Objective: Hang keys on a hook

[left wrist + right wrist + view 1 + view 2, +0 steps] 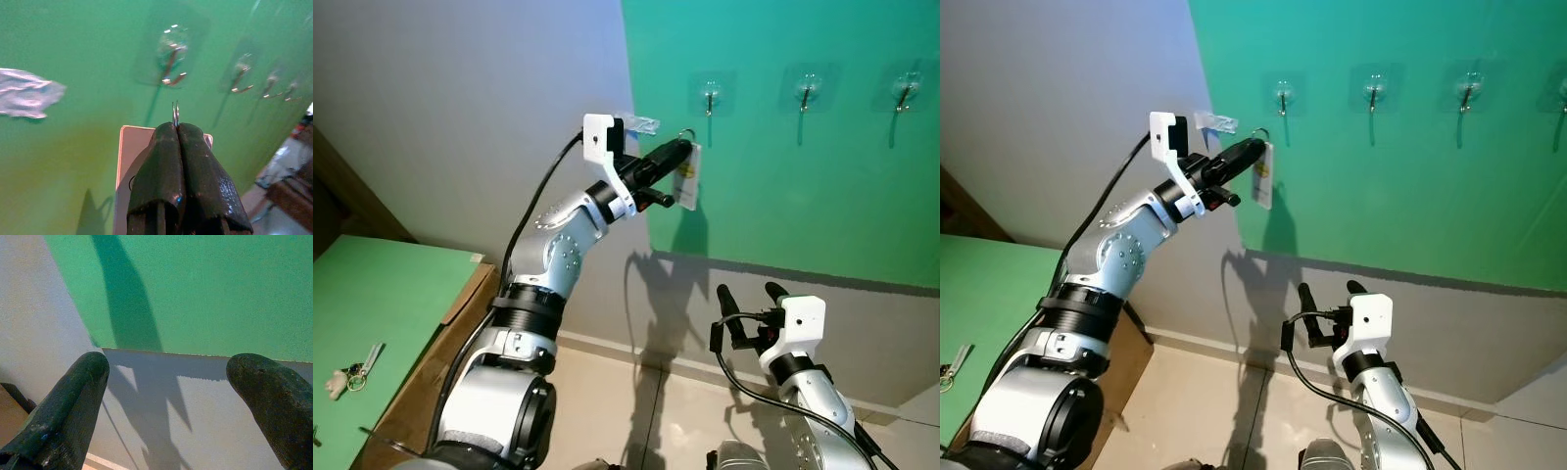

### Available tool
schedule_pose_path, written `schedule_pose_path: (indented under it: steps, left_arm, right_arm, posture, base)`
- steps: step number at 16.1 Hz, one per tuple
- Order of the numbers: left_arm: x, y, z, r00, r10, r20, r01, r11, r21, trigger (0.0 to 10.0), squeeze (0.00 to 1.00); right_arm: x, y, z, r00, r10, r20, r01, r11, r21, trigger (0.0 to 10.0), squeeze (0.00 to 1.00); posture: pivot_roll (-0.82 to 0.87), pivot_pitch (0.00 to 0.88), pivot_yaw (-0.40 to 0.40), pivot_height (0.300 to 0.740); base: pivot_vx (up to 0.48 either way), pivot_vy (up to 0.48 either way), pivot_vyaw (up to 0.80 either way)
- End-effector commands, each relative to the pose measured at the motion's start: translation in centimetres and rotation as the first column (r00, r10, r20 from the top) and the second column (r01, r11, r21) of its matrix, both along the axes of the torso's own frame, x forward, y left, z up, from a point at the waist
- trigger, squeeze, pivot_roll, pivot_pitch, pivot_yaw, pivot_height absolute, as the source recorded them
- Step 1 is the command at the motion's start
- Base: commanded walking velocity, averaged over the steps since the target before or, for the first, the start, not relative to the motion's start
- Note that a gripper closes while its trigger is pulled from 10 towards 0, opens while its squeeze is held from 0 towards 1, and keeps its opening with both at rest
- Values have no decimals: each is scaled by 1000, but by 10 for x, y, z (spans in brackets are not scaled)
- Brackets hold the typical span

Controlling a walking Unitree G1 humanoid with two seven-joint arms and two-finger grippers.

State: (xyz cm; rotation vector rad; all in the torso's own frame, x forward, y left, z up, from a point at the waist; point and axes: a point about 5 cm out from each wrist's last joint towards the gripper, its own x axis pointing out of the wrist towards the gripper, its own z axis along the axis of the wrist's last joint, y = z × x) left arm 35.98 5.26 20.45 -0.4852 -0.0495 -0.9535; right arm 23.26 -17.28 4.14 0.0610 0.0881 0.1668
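Observation:
My left gripper (682, 149) is raised to the green wall and shut on a key ring with a white tag (688, 176) hanging from it. The ring's metal loop (175, 113) sticks out past the fingertips, just below and short of the leftmost clear adhesive hook (710, 97). In the left wrist view that hook (172, 63) sits straight ahead, apart from the ring. My right gripper (749, 297) is held low near the wall's grey lower part, open and empty, its fingers (73, 401) spread wide.
More hooks (806, 95) line the green wall to the right. A scrap of clear tape (640, 124) sticks to the wall left of the first hook. A green-topped table (382, 294) at the left holds another bunch of keys (352, 372).

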Motion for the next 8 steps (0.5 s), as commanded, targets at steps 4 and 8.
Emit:
schedule_pose_path:
  steps: [4,8]
  left_arm:
    - [-1,-12,8,996,-91,6,91,995,-27,0,0]
    - [4,-12,14,996,-87,20,88,996,-16,0,0]
  right_arm:
    - [-6,1,-9,1000,2,-31,-2,1000,5,10000,0]
    - [-5,2,-11,999,3,-34,-3,1000,5,10000,0]
  posture:
    - [-322,0,191,713]
    - [-329,0,190,713]
  base:
    - [0,0,0]
    - [0,0,0]
